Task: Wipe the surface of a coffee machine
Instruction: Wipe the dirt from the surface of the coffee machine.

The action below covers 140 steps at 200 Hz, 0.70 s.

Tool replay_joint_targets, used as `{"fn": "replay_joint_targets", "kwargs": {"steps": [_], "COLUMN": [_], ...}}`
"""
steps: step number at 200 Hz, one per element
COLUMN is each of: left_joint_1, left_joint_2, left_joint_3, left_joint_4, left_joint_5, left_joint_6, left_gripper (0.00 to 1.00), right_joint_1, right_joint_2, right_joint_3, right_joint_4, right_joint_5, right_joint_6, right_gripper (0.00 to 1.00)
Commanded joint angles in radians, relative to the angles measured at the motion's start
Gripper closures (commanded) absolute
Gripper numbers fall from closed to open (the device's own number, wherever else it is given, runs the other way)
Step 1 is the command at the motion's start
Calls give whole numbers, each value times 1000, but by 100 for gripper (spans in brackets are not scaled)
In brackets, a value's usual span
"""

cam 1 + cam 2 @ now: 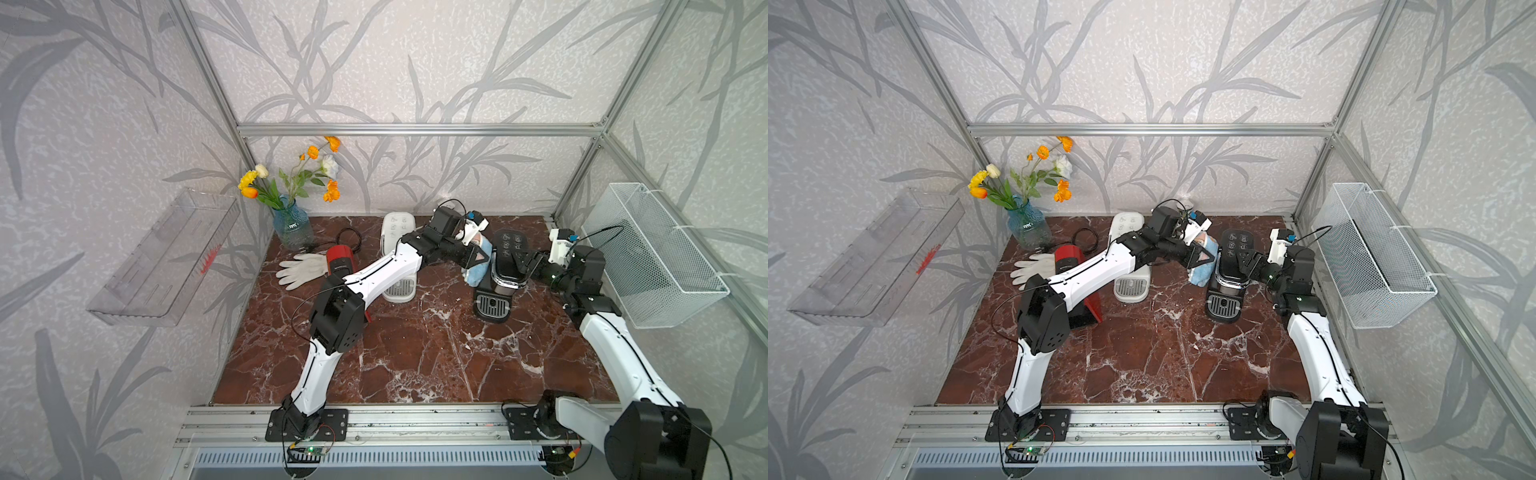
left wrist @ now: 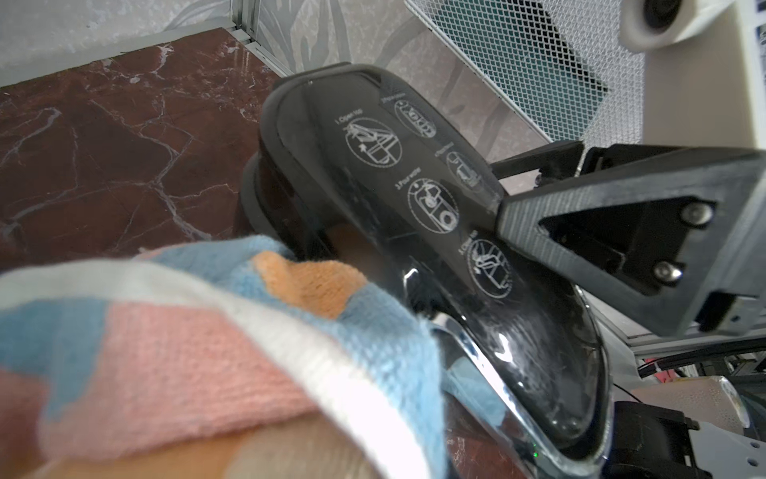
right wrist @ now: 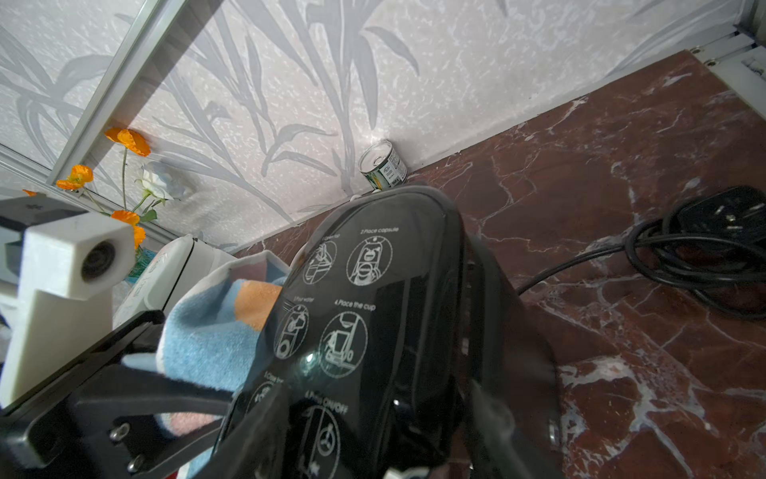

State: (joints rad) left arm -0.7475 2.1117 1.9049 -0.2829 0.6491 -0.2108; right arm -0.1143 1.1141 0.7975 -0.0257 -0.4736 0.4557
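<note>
1. Standing on the right half of the marble table (image 1: 415, 353), the black coffee machine (image 1: 505, 266) has its drip tray toward the front.
2. At its lid, the right gripper (image 1: 524, 262) has its jaws apart, with one fingertip (image 2: 507, 211) touching the lid.
3. Beside it, the left gripper (image 1: 478, 254) is clenched on a colourful cloth (image 1: 477, 273), which is pressed against the machine's side.
4. Farther left are a white machine (image 1: 397, 228), gloves (image 1: 301, 270) and a vase (image 1: 293, 228).

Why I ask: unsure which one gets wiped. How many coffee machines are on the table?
3: red coffee machine left, partly behind the left arm; white coffee machine mid-back; black coffee machine right, cloth against its side. Arms could hide more.
</note>
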Motion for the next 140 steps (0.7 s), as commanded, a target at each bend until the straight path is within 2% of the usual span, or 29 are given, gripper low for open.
{"fn": "replay_joint_targets", "kwargs": {"steps": [1,53,109,140], "left_joint_1": [-36,-39,-62,-78], "left_joint_2": [-104,-182,-174,-167], "left_joint_3": [-69,-108,-74,-26], "left_joint_4": [136,156,164,75], "left_joint_5": [75,68,69,30], "left_joint_6": [-45,-102,-131,-98], "left_gripper": [98,98,98,98], "right_joint_1": [12,18,45,47], "right_joint_2": [22,66,141,148], "right_joint_3": [-27,-72,-71,-72], "right_joint_4": [-54,42,125,130], "right_joint_5": [-62,-148,-241,-250], "right_joint_6": [-1,53,95,99], "right_gripper": [34,35,36,36]}}
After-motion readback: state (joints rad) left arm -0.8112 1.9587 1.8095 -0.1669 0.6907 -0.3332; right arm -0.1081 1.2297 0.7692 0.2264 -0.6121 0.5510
